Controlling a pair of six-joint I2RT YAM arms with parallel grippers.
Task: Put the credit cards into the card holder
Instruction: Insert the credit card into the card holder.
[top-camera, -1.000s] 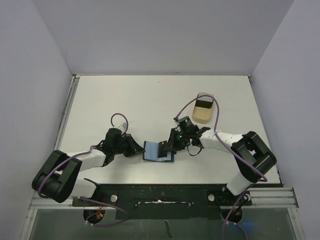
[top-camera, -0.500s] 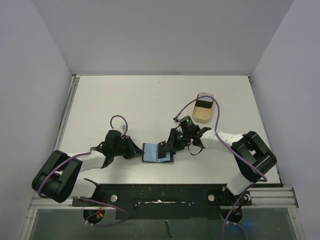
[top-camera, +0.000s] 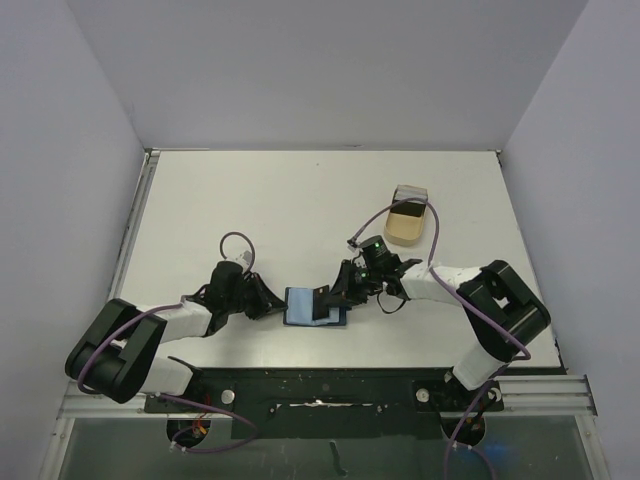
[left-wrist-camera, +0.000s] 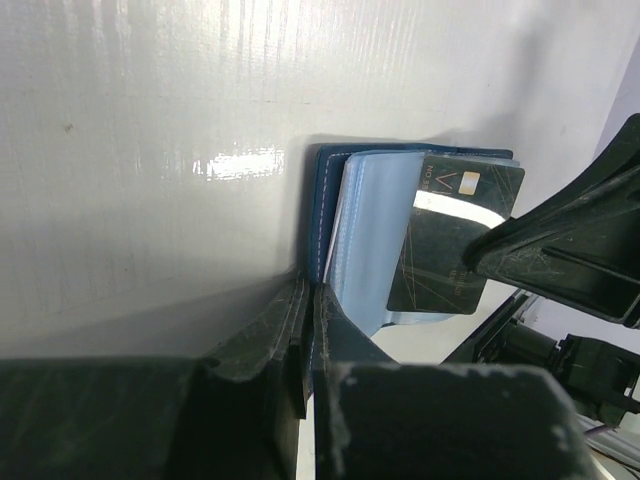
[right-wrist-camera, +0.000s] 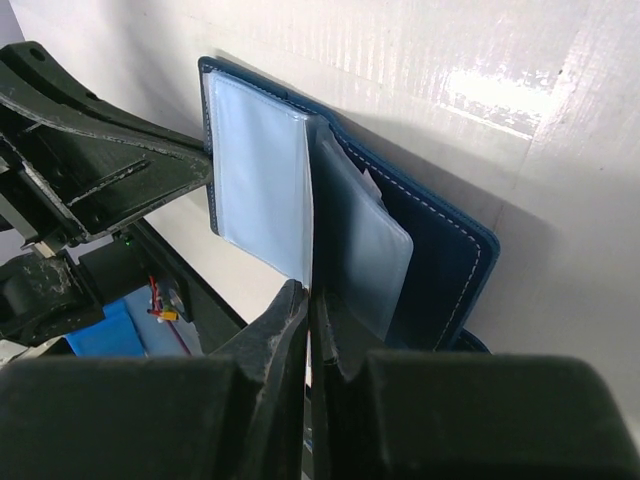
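White table (top-camera: 300, 200), pale lavender walls on three sides; card holder (top-camera: 303, 306) lay open near the middle of the near edge, between the two arms, pale blue sleeves (left-wrist-camera: 375, 230) facing up; left claw (left-wrist-camera: 305, 295) was closed at the holder's left side, the dark cover edge running into the seam between its tips, so it read as a pinch on the cover, bracing it; right claw (right-wrist-camera: 305, 295) came in from the right, closed on a black card (left-wrist-camera: 455, 240), gripped at the card's right edge; card sat over the sleeves, tilted a little off them, not yet in a pocket; key relation: holder lay left of the right claw, card's long axis looked roughly front-to-back, across the line between the claws; judged next move as a short push left into a sleeve mouth, right arm doing it, left only holding; risk was the card riding over the sleeve instead of entering; tan dish (top-camera: 407, 232) stood well apart at far right; contents too small to tell.
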